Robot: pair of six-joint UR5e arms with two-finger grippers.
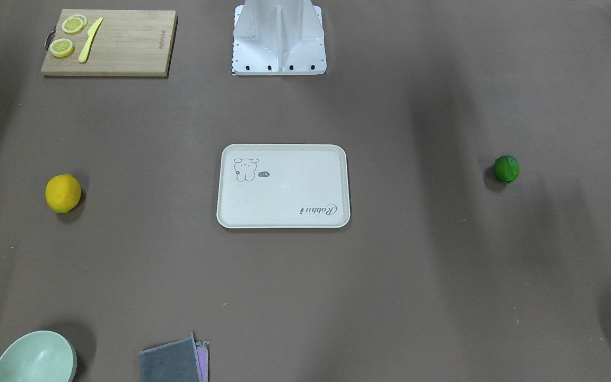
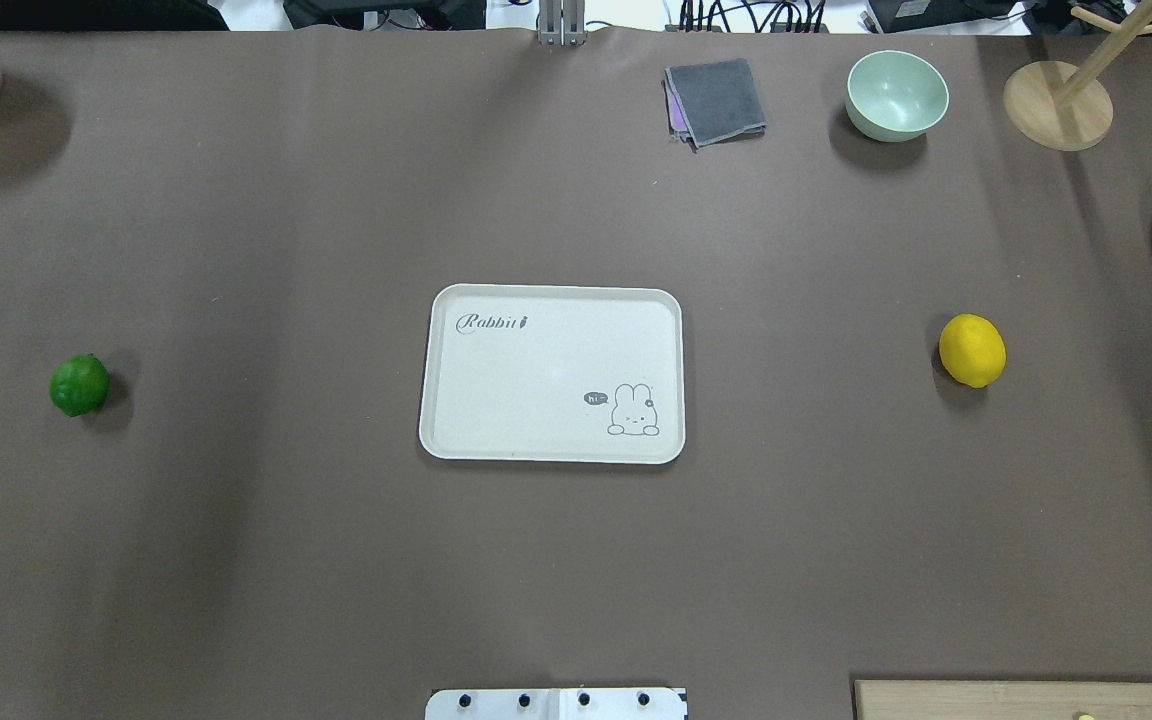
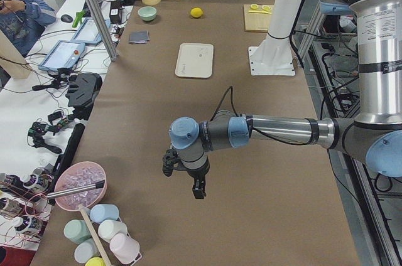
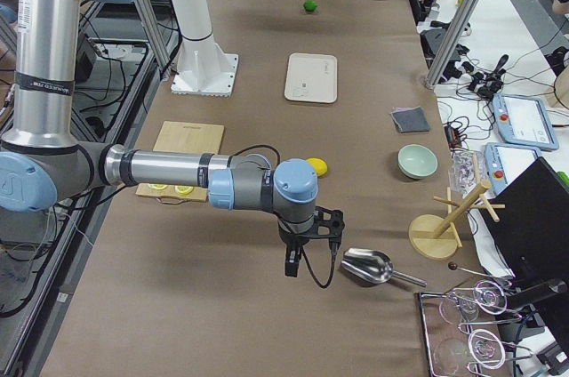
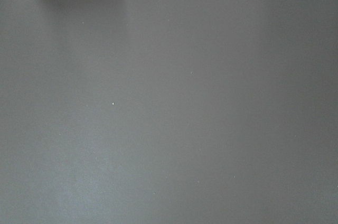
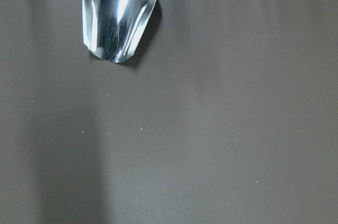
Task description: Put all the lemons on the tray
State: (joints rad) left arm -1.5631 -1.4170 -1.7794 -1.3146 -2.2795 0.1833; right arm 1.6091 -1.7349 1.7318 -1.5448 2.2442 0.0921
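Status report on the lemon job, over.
Left gripper, right gripper: hovering over table ends, open or shut unclear. Yellow lemon, green lemon: on table either side of tray, neither on it. Nothing between them and tray.

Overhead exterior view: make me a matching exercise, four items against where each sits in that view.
1. yellow lemon
2. green lemon
3. tray
4. green bowl

A. centre of the table
B. far edge, right of the grey cloth
C. left of the tray, on bare table
D. right of the tray, on bare table

Pairs: 1-D, 2-C, 3-A, 4-B.
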